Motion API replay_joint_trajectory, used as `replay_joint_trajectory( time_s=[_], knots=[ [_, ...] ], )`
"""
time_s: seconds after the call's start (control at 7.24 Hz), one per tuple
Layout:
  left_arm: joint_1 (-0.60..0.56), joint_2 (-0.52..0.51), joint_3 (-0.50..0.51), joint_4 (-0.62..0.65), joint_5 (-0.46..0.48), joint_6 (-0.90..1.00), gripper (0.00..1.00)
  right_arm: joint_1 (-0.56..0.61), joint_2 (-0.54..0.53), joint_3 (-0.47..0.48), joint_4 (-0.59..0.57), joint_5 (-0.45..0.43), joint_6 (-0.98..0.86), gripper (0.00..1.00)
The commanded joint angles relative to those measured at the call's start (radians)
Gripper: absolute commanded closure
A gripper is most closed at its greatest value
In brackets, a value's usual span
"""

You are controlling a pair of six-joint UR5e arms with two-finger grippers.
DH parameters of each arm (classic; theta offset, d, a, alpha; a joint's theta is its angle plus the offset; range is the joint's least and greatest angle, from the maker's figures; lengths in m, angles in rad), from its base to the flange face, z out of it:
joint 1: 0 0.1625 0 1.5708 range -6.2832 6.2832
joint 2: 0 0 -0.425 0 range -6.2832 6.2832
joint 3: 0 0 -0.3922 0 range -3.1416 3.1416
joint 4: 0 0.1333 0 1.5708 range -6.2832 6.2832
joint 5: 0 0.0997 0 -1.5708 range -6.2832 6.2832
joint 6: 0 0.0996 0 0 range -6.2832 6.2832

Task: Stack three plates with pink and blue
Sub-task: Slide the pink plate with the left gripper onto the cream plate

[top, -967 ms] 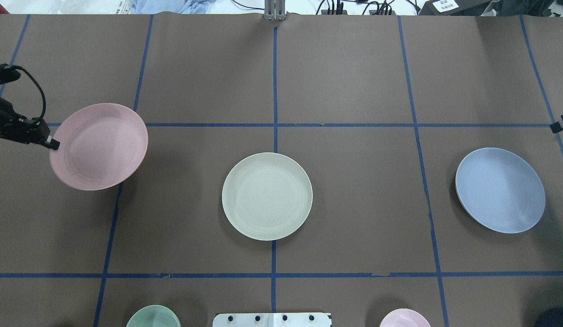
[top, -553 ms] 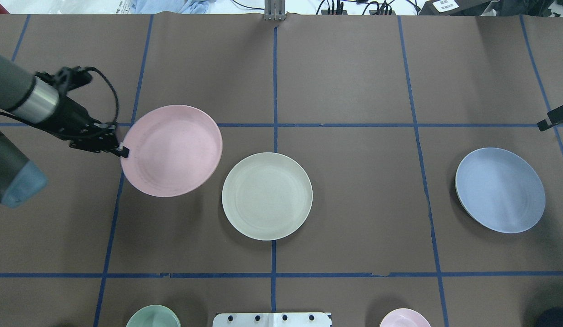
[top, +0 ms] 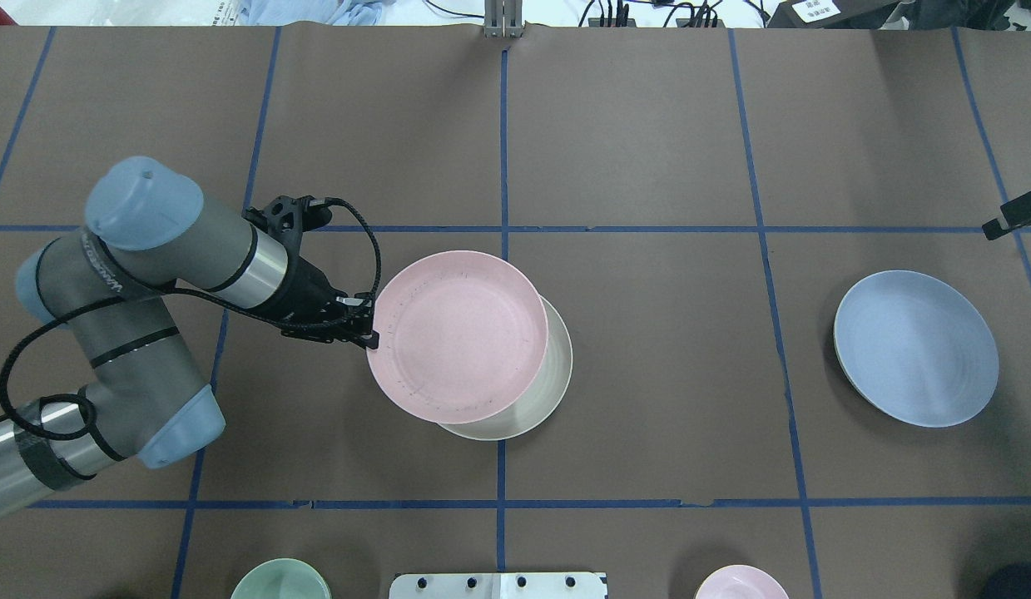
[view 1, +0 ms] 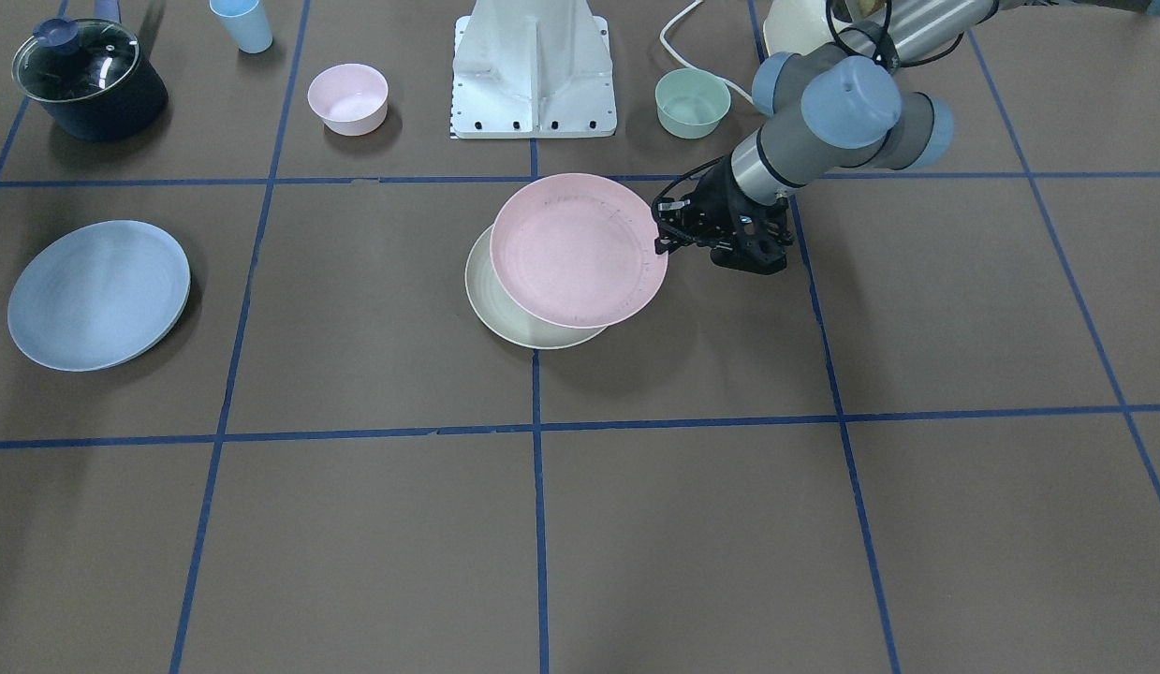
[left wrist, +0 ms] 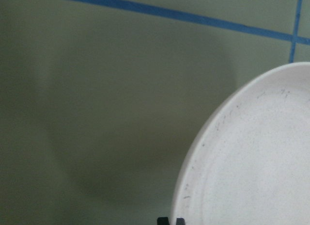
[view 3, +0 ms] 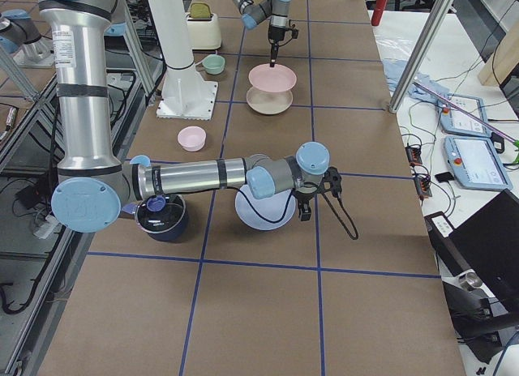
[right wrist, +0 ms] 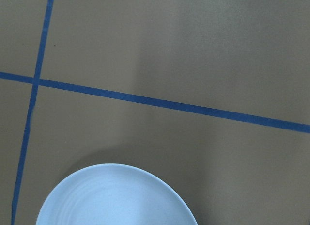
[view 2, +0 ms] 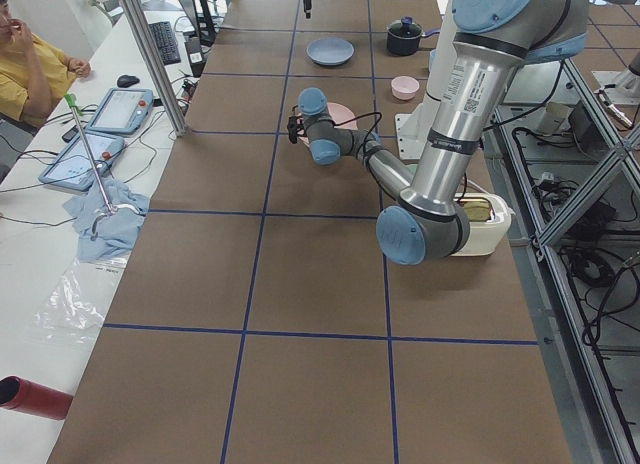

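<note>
The pink plate [top: 458,337] hangs face up near the middle of the brown-papered table [top: 648,125]. The left gripper [top: 371,334] pinches it at its left rim, reaching in from the left side of the overhead view. The jaws are clenched on that edge, and the wrist view shows the dark fingertips [left wrist: 163,220] right at the rim. Being round, the plate has no long axis; its hollow faces up and it looks close to level.

In the right-side view it floats clear above the cream-white plate [top: 555,374], which lies flat on the table beneath it. The pink plate sits off-centre, shifted left and away from the robot. Only a crescent of the cream-white plate shows, on the right and on the side nearest the robot.

Well apart to the right, the blue plate [top: 916,348] lies flat, hollow up, alone in its taped square. The right gripper [view 3: 304,212] hovers near that plate without touching it. Its jaws are spread wide.
</note>
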Motion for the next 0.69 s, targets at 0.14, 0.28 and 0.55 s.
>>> replay_joint_trajectory(
  time_s=[0.14, 0.28, 0.55],
  knots=[
    [0.040, -0.088, 0.116, -0.003, 0.034, 0.004, 0.40, -0.001, 0.000, 0.000, 0.000, 0.000, 0.002, 0.00],
    [0.042, -0.090, 0.120, -0.003, 0.031, 0.001, 0.23, -0.003, 0.001, 0.003, 0.000, 0.000, 0.002, 0.00],
    [0.023, -0.076, 0.094, -0.003, 0.031, 0.003, 0.01, -0.071, 0.001, 0.011, 0.003, -0.021, 0.055, 0.00]
  ],
)
